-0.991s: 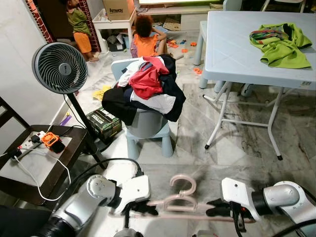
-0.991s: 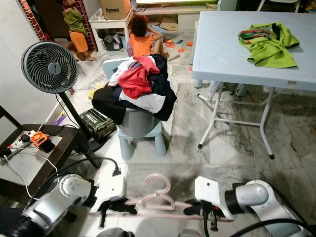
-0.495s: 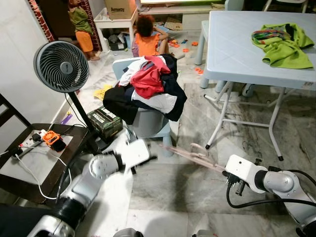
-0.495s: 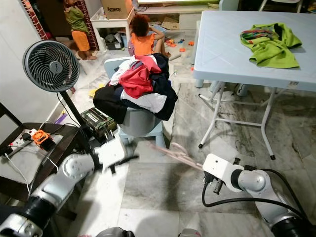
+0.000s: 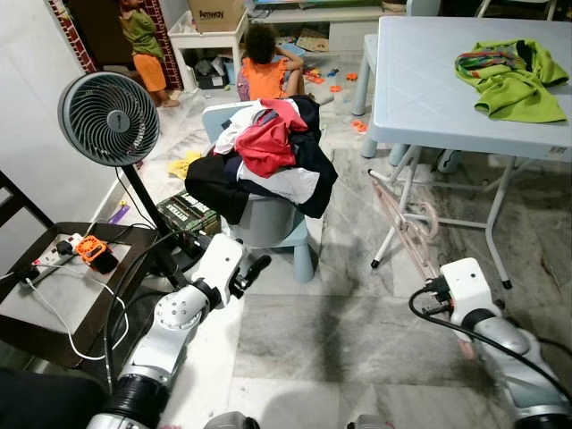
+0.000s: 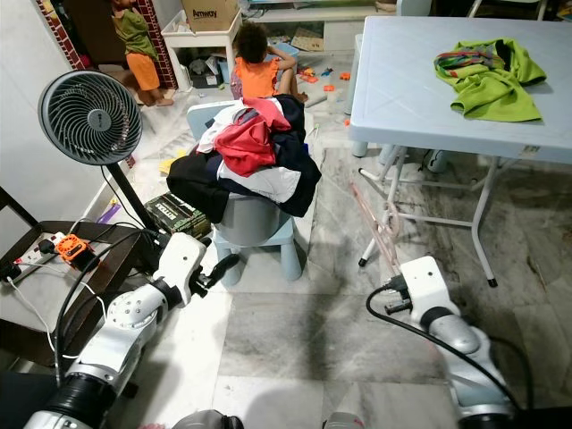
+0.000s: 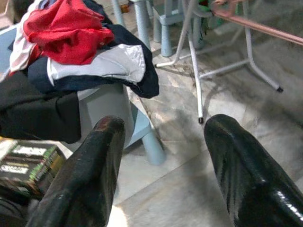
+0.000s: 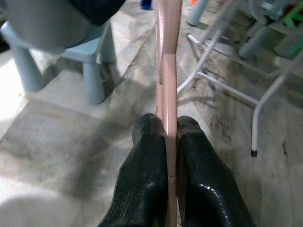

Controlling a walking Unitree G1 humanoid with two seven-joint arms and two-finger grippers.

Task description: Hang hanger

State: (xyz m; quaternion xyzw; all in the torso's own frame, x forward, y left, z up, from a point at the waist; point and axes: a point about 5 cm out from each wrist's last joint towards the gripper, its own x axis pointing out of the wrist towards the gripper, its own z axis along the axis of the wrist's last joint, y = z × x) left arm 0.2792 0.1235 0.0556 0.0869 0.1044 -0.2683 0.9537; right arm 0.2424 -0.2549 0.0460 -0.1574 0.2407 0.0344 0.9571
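I have the pink hanger (image 5: 404,225) pinched edge-on in my right gripper (image 8: 166,135), both fingers (image 8: 147,142) clamped flat on its bar. Its long axis runs straight out from the fingers, up and away toward the legs of the folding table (image 5: 447,89), one shoulder tip farthest from me and the hook sticking out sideways partway along. My left gripper (image 7: 161,127) hangs with fingers spread and empty, just short of the small chair (image 5: 268,228) heaped with clothes (image 5: 268,156). The right arm is the one placed for hanging; I can't make out any rail.
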